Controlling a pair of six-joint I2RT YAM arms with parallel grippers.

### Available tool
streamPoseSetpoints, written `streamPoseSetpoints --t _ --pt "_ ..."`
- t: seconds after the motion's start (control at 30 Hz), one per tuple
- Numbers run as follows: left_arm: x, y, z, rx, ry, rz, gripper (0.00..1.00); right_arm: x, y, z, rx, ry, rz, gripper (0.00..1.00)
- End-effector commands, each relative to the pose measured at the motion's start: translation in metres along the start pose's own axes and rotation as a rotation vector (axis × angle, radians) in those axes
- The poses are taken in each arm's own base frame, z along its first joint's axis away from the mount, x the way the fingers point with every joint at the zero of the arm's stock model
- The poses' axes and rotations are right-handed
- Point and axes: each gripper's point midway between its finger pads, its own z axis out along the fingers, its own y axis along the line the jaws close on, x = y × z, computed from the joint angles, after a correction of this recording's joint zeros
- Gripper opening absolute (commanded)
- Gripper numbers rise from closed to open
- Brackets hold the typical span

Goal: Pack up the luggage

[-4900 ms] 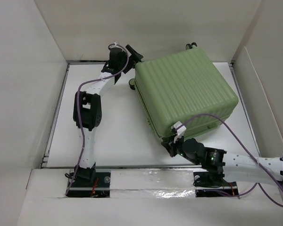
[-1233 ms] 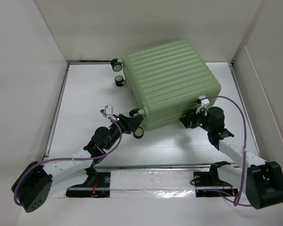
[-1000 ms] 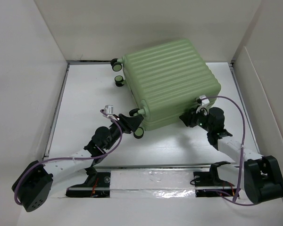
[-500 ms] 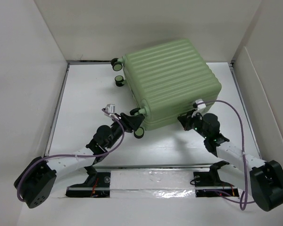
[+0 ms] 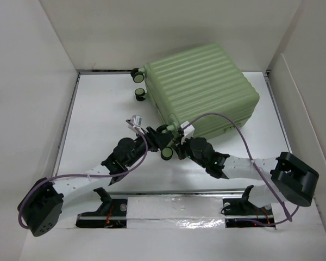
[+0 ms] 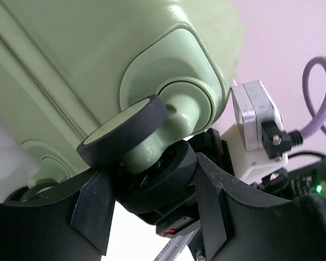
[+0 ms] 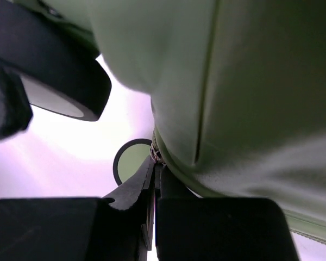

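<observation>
Left wrist: fingers (image 6: pixel 92 209) grip luggage (image 6: pixel 98 49) wheel (image 6: pixel 157 182)

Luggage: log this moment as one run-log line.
luggage closed, flat on table | left gripper clamped on corner wheel | right gripper shut at shell edge

Seen from overhead, soft, even light falls on the white desk (image 5: pixel 98 119), with only faint shadows under the suitcase (image 5: pixel 201 87). In the left wrist view, the shell above the left pincer (image 6: pixel 152 190) is fairly crisp, and the background washes out to pale lilac. Around the right pincer (image 7: pixel 155 179) everything is blurred. The wheel (image 7: pixel 60 70) up-left of it is smeared, with blown-out backlight behind it.
</observation>
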Motion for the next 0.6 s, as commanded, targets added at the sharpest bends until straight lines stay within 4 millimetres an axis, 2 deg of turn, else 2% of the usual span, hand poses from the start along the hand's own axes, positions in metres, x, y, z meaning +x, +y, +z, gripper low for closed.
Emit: streamPoseSetpoints --t 0.0,0.07,0.13,0.17,0.2,0.23,0.27,0.3,0.33,0.37,0.4,0.43,0.47,0.5,0.53,0.57 --pt "-0.045 -0.089 -0.017 0.289 -0.095 -0.069 0.00 -0.077 0.095 0.004 -0.329 -0.273 0.057 0.00" --pt "-0.042 -0.082 -0.021 0.274 -0.091 -0.081 0.00 -0.080 0.095 0.008 -0.327 -0.304 0.094 0.00" --pt "-0.036 -0.079 -0.019 0.270 -0.071 -0.103 0.00 -0.085 0.097 -0.001 -0.337 -0.340 0.125 0.00" --pt "-0.030 -0.083 -0.018 0.285 -0.053 -0.110 0.00 -0.072 0.089 -0.007 -0.310 -0.329 0.137 0.00" --pt "-0.024 -0.094 -0.017 0.322 -0.038 -0.117 0.00 -0.068 0.083 -0.013 -0.289 -0.325 0.152 0.00" --pt "-0.017 -0.097 -0.009 0.320 -0.018 -0.118 0.00 -0.081 0.077 -0.029 -0.281 -0.365 0.168 0.00" --pt "-0.015 -0.104 -0.005 0.338 -0.018 -0.119 0.00 -0.078 0.067 -0.036 -0.242 -0.366 0.180 0.00" --pt "-0.010 -0.111 0.000 0.355 -0.007 -0.118 0.00 -0.055 0.055 -0.042 -0.203 -0.305 0.169 0.00" --pt "0.001 -0.123 0.008 0.376 0.024 -0.122 0.00 -0.054 0.050 -0.048 -0.189 -0.301 0.170 0.00" --pt "0.006 -0.129 0.013 0.391 0.036 -0.124 0.00 -0.066 0.042 -0.063 -0.163 -0.339 0.185 0.00" --pt "0.004 -0.134 0.018 0.405 0.033 -0.124 0.00 -0.048 0.033 -0.066 -0.130 -0.274 0.165 0.00" --pt "0.007 -0.141 0.025 0.412 0.045 -0.128 0.00 -0.045 0.029 -0.072 -0.115 -0.267 0.166 0.00" --pt "0.009 -0.141 0.028 0.414 0.050 -0.128 0.00 -0.054 0.022 -0.082 -0.095 -0.300 0.177 0.00" --pt "0.007 -0.142 0.028 0.414 0.040 -0.116 0.00 -0.048 0.018 -0.086 -0.084 -0.284 0.175 0.00" --pt "0.003 -0.143 0.026 0.413 0.027 -0.098 0.08 -0.041 0.015 -0.089 -0.079 -0.278 0.175 0.00" --pt "-0.002 -0.141 0.025 0.395 0.009 -0.078 0.23 -0.039 0.014 -0.092 -0.080 -0.274 0.176 0.00"
